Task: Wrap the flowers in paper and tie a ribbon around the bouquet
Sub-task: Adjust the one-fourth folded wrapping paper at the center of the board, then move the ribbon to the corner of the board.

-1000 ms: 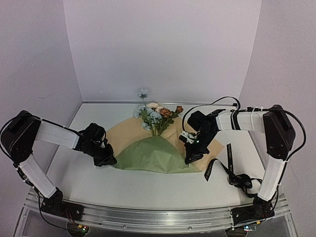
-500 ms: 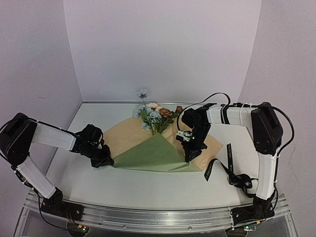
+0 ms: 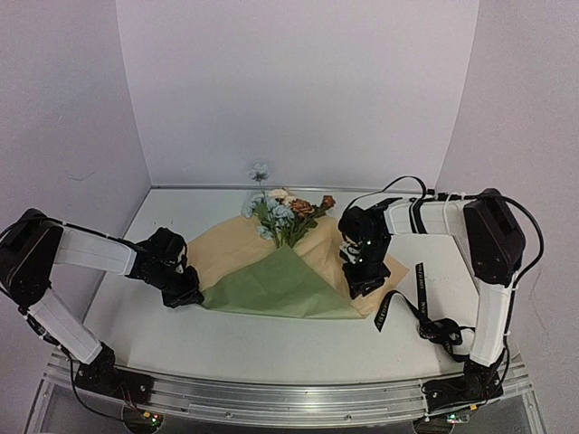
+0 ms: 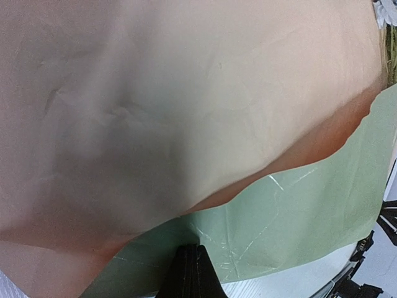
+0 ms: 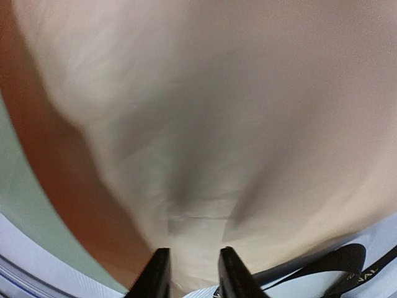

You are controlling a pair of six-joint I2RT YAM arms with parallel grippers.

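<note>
1. The paper lies spread on the worktop, tan side up, with its near part folded over so that an olive-green triangle points away from the arms.
2. The flowers lie along the middle of the sheet. Their long axis runs near to far, with the blooms past the far edge and the stems hidden under the green fold.
3. The left tool is closed at the left corner of the fold, apparently pinching the paper there (a thin sheet, so the fingers look fully together).
4. The right tool rests over the tan flap to the right of the stems. Its fingers are parted, with bare paper showing between them and nothing gripped.
5. The key relation: the stems lie between the two tools, a little nearer the right one, and each flap would have to fold inward across that near-to-far axis. The wrap looks barely begun.
6. The ribbon lies loose on the worktop, right of the sheet and closest to the right arm, not yet tied.
</note>
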